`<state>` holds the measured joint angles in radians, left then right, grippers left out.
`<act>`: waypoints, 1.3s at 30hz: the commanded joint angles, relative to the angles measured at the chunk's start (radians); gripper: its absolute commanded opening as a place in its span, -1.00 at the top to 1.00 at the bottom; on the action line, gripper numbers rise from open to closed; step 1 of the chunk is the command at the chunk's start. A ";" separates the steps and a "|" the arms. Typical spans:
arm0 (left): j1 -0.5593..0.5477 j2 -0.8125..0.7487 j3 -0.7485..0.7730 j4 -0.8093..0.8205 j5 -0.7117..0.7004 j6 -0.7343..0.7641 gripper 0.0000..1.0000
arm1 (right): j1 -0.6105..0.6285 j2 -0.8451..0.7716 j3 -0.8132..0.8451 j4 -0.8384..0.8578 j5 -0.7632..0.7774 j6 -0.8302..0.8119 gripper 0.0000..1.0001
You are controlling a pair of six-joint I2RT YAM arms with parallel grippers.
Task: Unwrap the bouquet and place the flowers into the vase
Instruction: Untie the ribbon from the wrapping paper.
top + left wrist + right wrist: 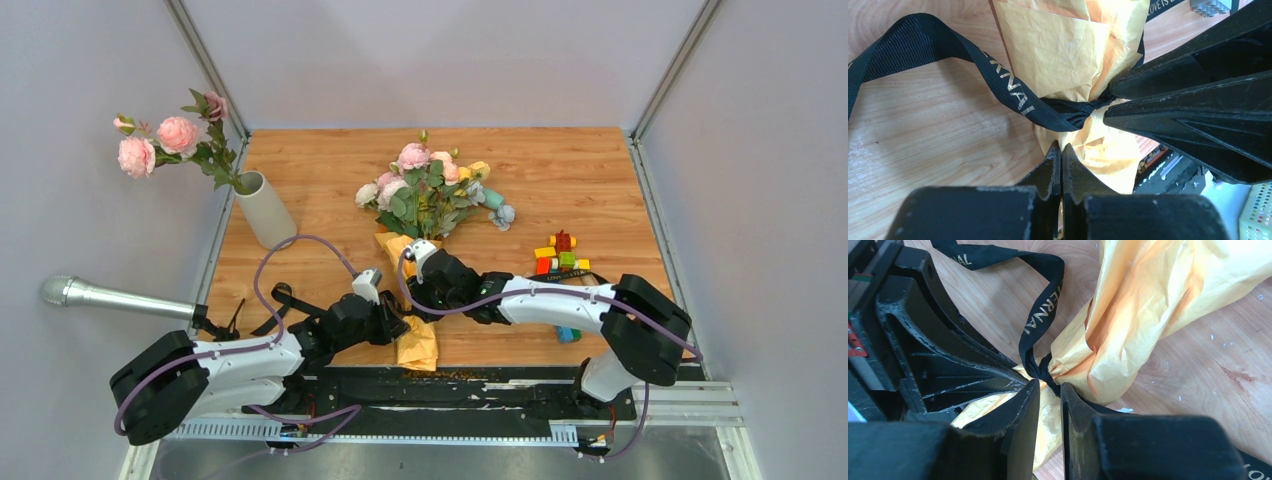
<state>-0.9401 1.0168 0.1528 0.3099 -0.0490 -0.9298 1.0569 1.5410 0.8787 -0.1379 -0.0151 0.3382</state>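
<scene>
— Where is the bouquet (398,243)?
— In the middle of the overhead view, lying on the worktop (330,170). Its flowers (425,190) point to the top of the frame and the orange paper (1068,45) trails down toward the arm bases.
— Is it tied?
— Yes. A black strap (1008,92) is knotted round the neck of the paper. In the left wrist view its loose end loops off to the upper left.
— And the left arm (250,360)?
— It reaches in from the lower left. Its jaws are pressed together, tips just below the knot and against the paper. I cannot tell whether any paper is caught between them.
— The right arm (560,298)?
— It comes in from the right and meets the left one at the neck. Its jaws are narrowly open around the strap at the knot, with crumpled paper bunched in the gap too.
— The vase (264,210)?
— Left of centre, by the worktop's left edge, well apart from the bouquet. Some pink blooms (160,140) stand in it.
— Anything else?
— Coloured blocks (560,255) right of centre, and a grey tube (110,297) at the left edge.
</scene>
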 commanded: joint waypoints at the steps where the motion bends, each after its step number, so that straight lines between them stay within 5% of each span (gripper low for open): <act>1: -0.002 0.006 0.030 -0.006 -0.013 0.019 1.00 | -0.001 0.019 0.037 -0.015 0.058 -0.037 0.54; 16: -0.002 0.005 0.030 -0.024 -0.029 0.016 1.00 | 0.000 0.046 0.004 0.011 0.091 -0.082 0.53; 20: -0.002 0.004 0.031 -0.027 -0.031 0.014 1.00 | 0.004 0.046 -0.004 0.030 0.103 -0.082 0.66; 23: -0.002 0.003 0.031 -0.034 -0.033 0.015 1.00 | 0.008 0.026 -0.019 0.038 0.135 -0.068 0.98; 33: -0.002 -0.044 0.001 -0.069 -0.073 -0.010 1.00 | 0.014 -0.196 -0.226 0.158 0.279 0.054 1.00; 39: -0.002 -0.076 -0.003 -0.092 -0.081 0.002 1.00 | 0.014 -0.249 -0.261 0.204 0.123 -0.003 1.00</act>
<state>-0.9409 0.9653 0.1558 0.2394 -0.0853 -0.9371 1.0718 1.3273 0.6140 -0.0242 0.1986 0.3573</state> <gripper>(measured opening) 0.007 0.008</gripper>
